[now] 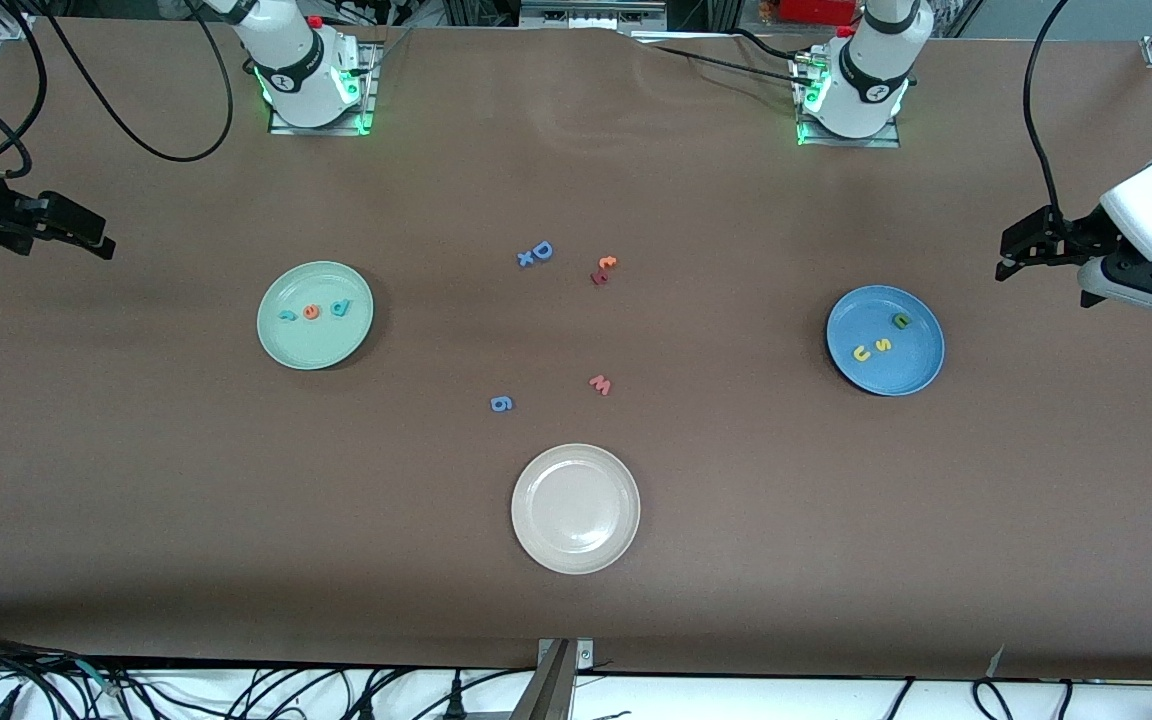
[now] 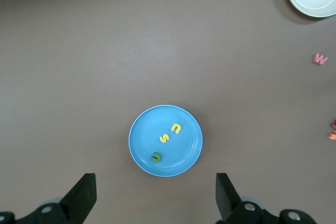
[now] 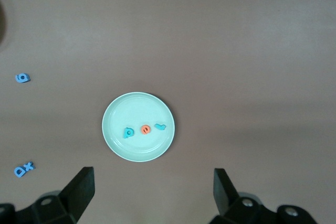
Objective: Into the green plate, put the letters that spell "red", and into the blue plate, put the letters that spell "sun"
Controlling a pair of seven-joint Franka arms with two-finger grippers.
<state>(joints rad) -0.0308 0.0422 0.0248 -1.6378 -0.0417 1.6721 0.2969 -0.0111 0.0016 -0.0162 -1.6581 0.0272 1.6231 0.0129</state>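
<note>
The green plate (image 1: 308, 346) (image 3: 131, 109) lies toward the right arm's end of the table. In it are a teal "r" (image 1: 287, 315) (image 3: 160, 127), an orange "e" (image 1: 311, 311) (image 3: 145, 129) and a teal "d" (image 1: 340, 308) (image 3: 127, 131). The blue plate (image 1: 912, 366) (image 2: 185, 156) lies toward the left arm's end and holds a yellow "u" (image 1: 861, 353) (image 2: 176, 128), a yellow "s" (image 1: 882, 345) (image 2: 164, 138) and a dark green "n" (image 1: 901, 321) (image 2: 156, 157). My left gripper (image 1: 1008, 262) (image 2: 156, 198) hangs open and empty over bare table beside the blue plate. My right gripper (image 1: 96, 240) (image 3: 154, 195) hangs open and empty beside the green plate.
A cream-white plate (image 1: 576, 545) sits mid-table, nearest the front camera. Loose letters lie between the plates: a blue "D" with a small "x" (image 1: 536, 253), a blue "6" (image 1: 501, 403), a pinkish "w" (image 1: 600, 384) and a red-orange pair (image 1: 603, 269).
</note>
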